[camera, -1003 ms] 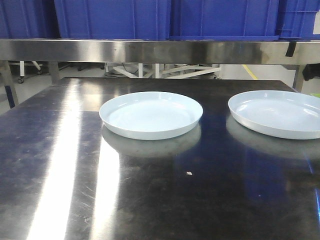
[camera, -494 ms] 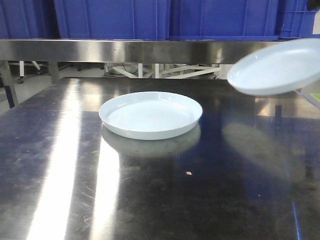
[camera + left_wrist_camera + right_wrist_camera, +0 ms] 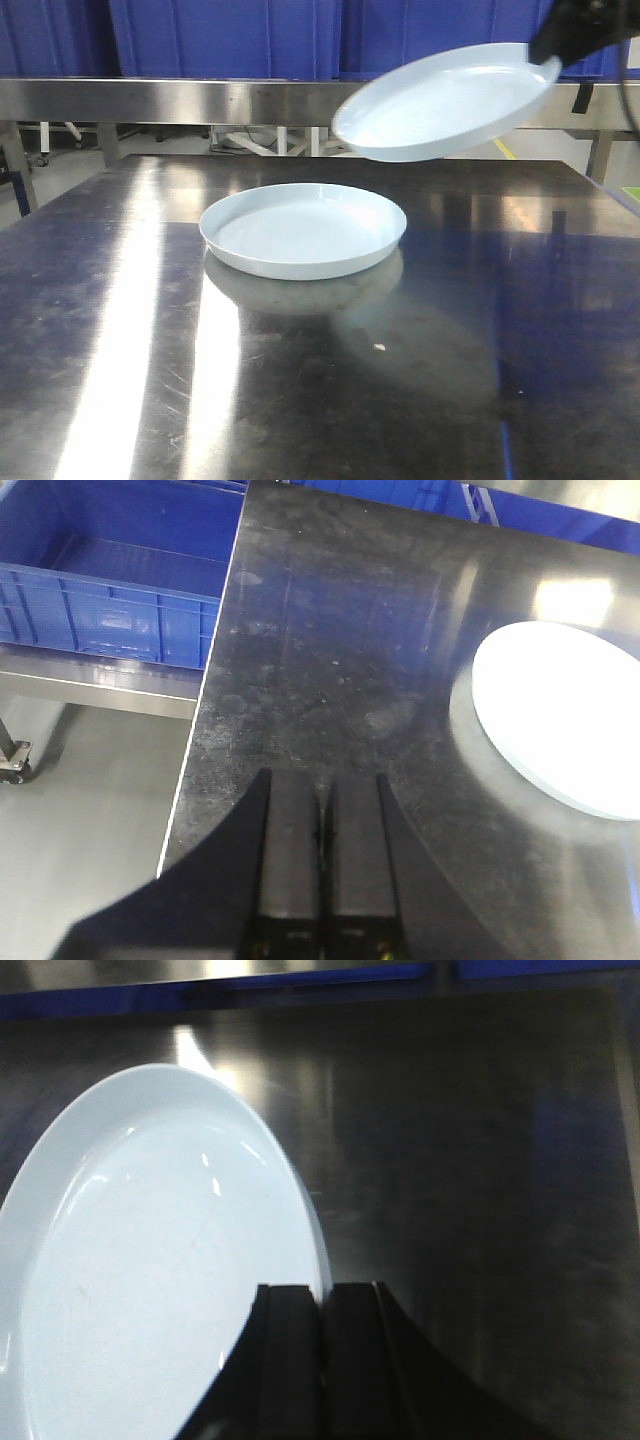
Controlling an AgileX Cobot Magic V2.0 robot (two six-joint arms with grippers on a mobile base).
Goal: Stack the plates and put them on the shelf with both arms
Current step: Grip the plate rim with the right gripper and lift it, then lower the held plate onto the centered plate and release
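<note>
The right gripper (image 3: pixel 322 1298) is clamped on the rim of one plate (image 3: pixel 150 1260), which spreads to its left. Only the front view shows it tilted in the air, higher than the second plate (image 3: pixel 302 228) on the table (image 3: pixel 120 330). The left gripper (image 3: pixel 322 805) hangs pinched together and empty, with the second plate to its right.

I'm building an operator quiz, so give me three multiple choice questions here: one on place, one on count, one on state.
1. Where is the held plate? A. on the shelf B. in the air over the table C. in a crate
2. How many plates show? A. one B. two C. three
3. The left gripper is: A. shut, empty B. shut on a plate C. wide open
Answers: B, the right gripper holds it tilted above the table. B, one held, the second plate lying flat. A, it is closed on nothing.
</note>
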